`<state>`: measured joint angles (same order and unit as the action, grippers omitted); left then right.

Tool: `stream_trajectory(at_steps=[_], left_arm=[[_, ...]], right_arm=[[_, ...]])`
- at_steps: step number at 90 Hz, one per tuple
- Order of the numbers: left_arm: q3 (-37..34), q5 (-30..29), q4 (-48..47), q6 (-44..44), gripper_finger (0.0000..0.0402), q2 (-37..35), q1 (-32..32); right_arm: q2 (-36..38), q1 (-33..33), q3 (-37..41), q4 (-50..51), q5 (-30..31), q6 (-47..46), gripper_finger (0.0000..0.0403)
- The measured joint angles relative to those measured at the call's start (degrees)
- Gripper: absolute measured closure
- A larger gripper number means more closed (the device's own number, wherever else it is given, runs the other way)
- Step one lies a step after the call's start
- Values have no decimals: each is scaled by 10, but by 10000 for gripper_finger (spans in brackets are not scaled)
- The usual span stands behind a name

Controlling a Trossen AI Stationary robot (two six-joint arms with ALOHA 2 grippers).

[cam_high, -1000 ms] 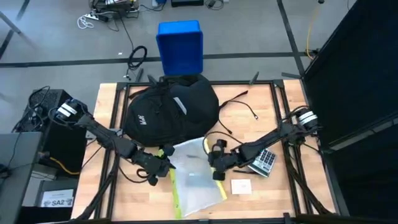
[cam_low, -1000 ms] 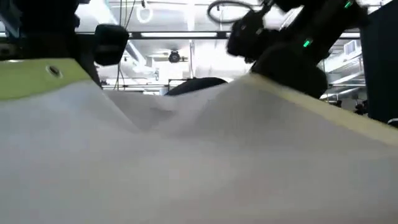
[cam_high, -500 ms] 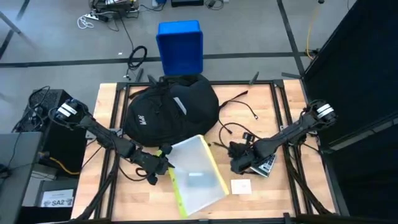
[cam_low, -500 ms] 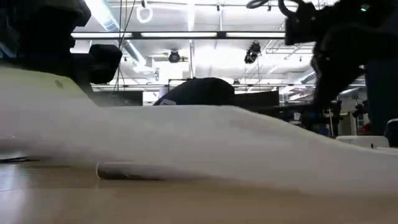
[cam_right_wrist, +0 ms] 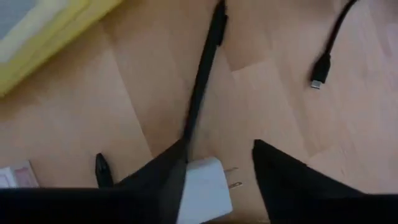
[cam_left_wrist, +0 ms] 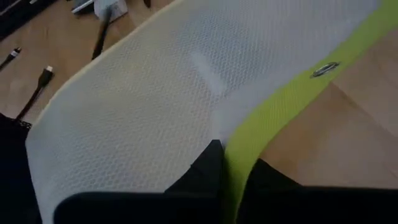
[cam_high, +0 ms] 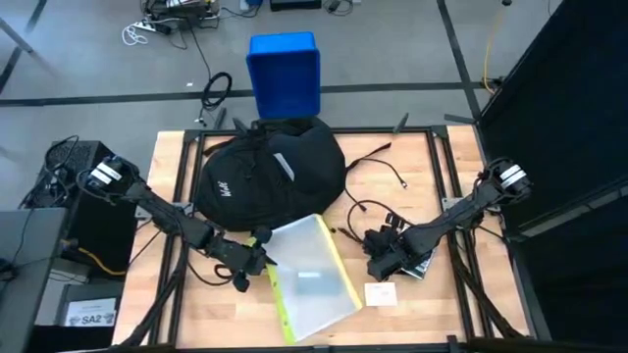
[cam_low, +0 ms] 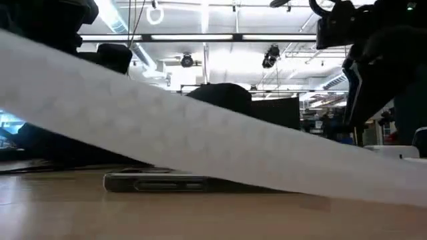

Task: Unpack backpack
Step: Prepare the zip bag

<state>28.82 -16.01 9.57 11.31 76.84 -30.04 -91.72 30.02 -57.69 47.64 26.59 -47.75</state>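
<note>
A: Where's the backpack (cam_high: 270, 175) sitting?

B: At twelve o'clock on the table (cam_high: 432, 304), one big rounded black bag lying flat. Its long axis runs from about eight o'clock to two o'clock; I can't tell which end is the top.

A: Looks?

B: Black fabric, a small white label, a small white logo print, straps trailing off the edge.

A: And the arms?

B: Left end effector (cam_high: 257, 263) at seven o'clock, fingers clamped on the yellow-green edge of one mesh pouch (cam_high: 312, 277), which slopes up off the table. Right end effector (cam_high: 378, 263) at five o'clock, fingers spread apart, holding nothing, with a white charger plug (cam_right_wrist: 205, 189) just below them.

A: Counts?

B: One calculator (cam_high: 419, 261), one white card (cam_high: 381, 293), one blue box (cam_high: 285, 74) beyond the table, loose black cables (cam_high: 378, 162).
</note>
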Motion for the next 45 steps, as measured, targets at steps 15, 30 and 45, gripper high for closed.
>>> stream_trajectory(at_steps=[15,30,45], left_arm=[[0,-1,4,-14,402,0,1],[0,-21,16,-34,402,0,1],[0,-21,48,-13,402,0,1]], right_arm=[[0,-1,0,-67,62,41,180],[0,-7,0,-177,154,138,169],[0,-15,0,-299,243,252,188]])
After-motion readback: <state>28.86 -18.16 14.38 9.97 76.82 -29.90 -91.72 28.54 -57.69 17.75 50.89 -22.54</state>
